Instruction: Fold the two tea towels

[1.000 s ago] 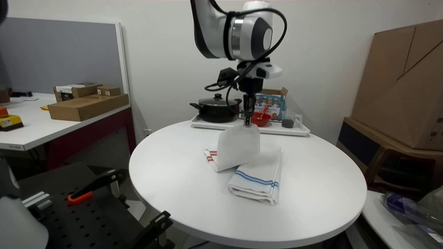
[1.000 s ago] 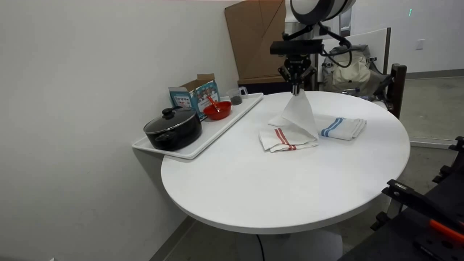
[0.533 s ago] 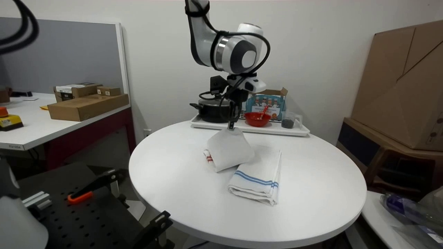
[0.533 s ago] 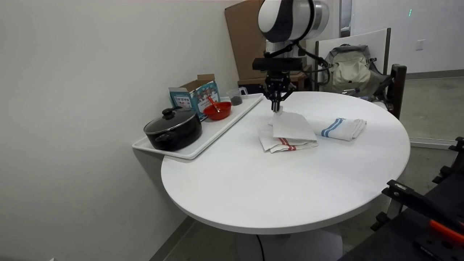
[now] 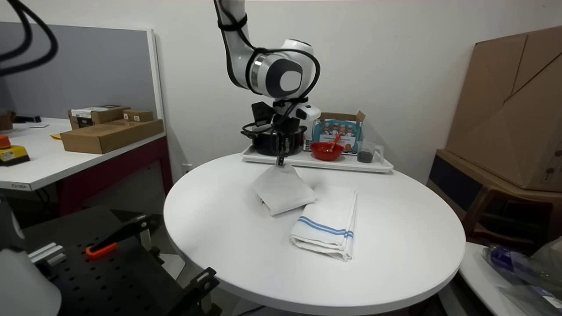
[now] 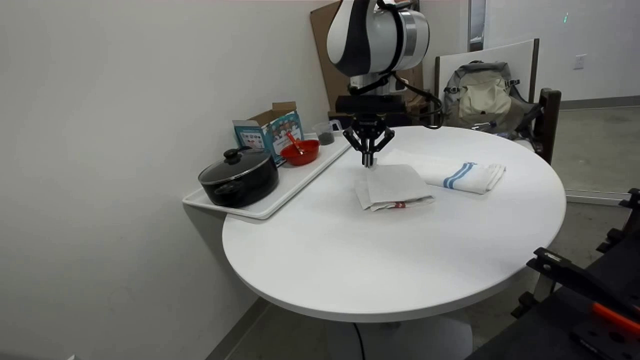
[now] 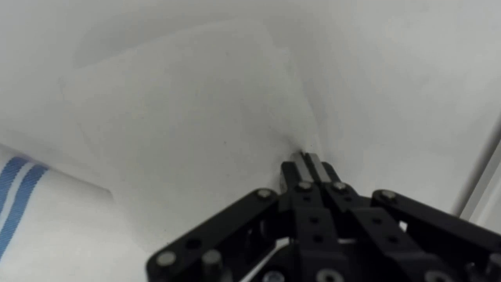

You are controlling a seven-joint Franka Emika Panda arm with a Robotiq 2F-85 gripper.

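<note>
The red-striped tea towel (image 5: 283, 193) is white cloth, folded over itself on the round table. In an exterior view only a bit of red stripe shows at the near edge of the towel (image 6: 395, 185). My gripper (image 5: 280, 162) is shut on a corner of its upper layer, held just above the table, also in the wrist view (image 7: 307, 154). In the wrist view the towel (image 7: 188, 129) spreads left of the fingertips. The blue-striped tea towel (image 5: 325, 224) lies folded flat beside it, its blue stripes at one end. It also shows in the wrist view (image 7: 66, 223).
A white tray (image 5: 351, 165) stands at the table edge by the wall. On it are a black pot (image 6: 239, 177), a red bowl (image 6: 300, 152), a clear measuring cup (image 6: 326, 134) and an open teal box (image 6: 270, 129). The gripper is near the tray.
My gripper has moved left and down in both exterior views with the towel corner. The raised flap now lies lower and covers most of the red stripes. The blue-striped towel has not moved.
</note>
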